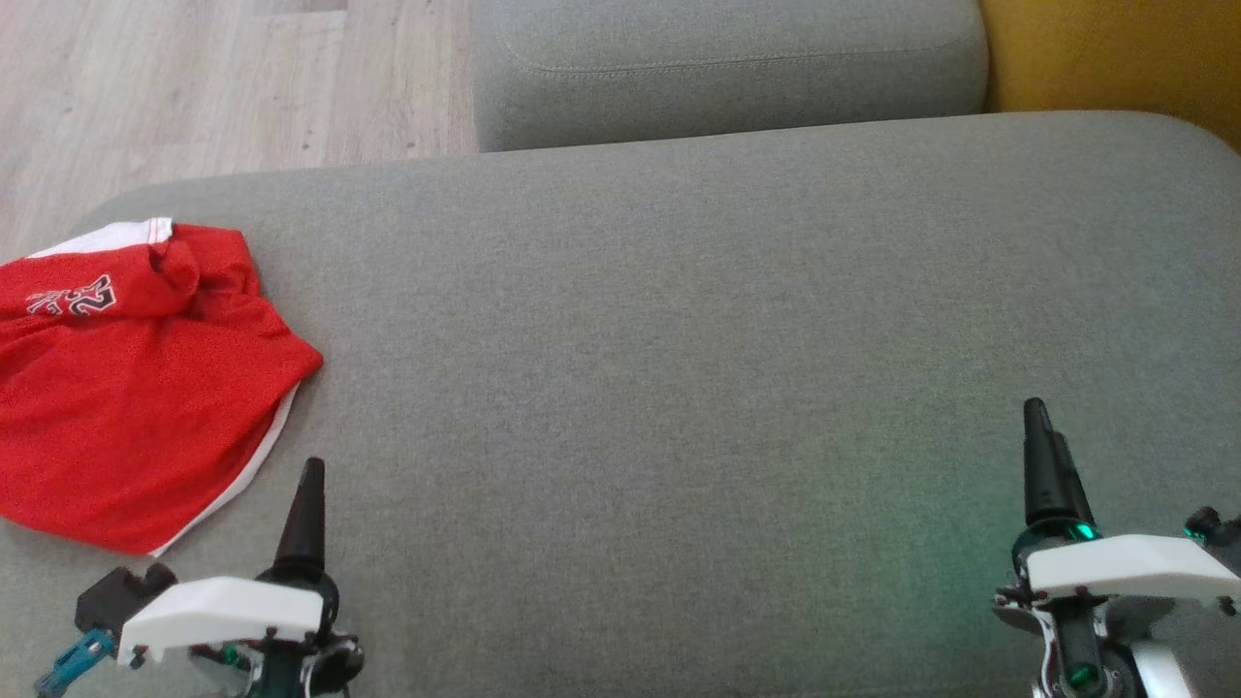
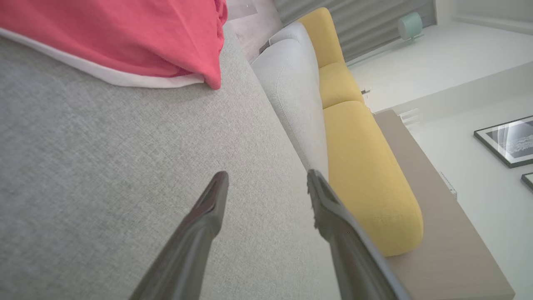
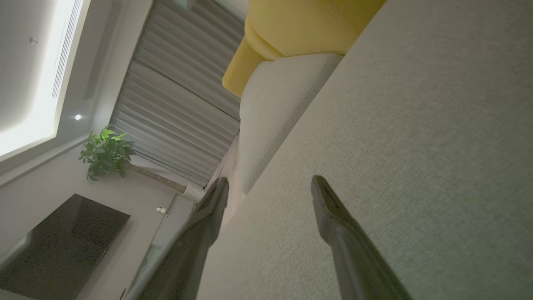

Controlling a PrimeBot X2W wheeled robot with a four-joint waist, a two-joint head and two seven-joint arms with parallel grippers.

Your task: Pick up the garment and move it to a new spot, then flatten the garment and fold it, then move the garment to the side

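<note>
At the left end of the grey seat cushion [image 1: 679,388] you have the garment [image 1: 126,388]: thin red fabric with a fine mesh look, edged in a white band, with a dark and white print near its far side. It lies loosely bunched, with a rumpled fold at the cushion's far-left corner, and its curved white hem faces the cushion's middle. It runs out of the head view on the left, so you cannot tell whether it hangs over the cushion's end.

Just inward of that hem, at the cushion's near edge, the left gripper [image 1: 310,475] hovers clear of the cloth. Its fingers [image 2: 208,216] are long, dark and tapered, they stand apart, and nothing is between them.

The cushion is a tightly woven, matt textile, flat on top with rounded corners. From the hem to its right end it lies bare, giving you a wide stretch for moving. Beyond its far edge lie a pale wood-plank floor [image 1: 213,87] on the left and a plump grey back cushion [image 1: 727,68] with a stitched seam at the middle.

Near the cushion's right end, at the near edge, the right gripper [image 1: 1039,417] hovers, its fingers [image 3: 333,212] likewise spread and empty. A smooth yellow cushion [image 1: 1115,58] borders the far-right corner.
</note>
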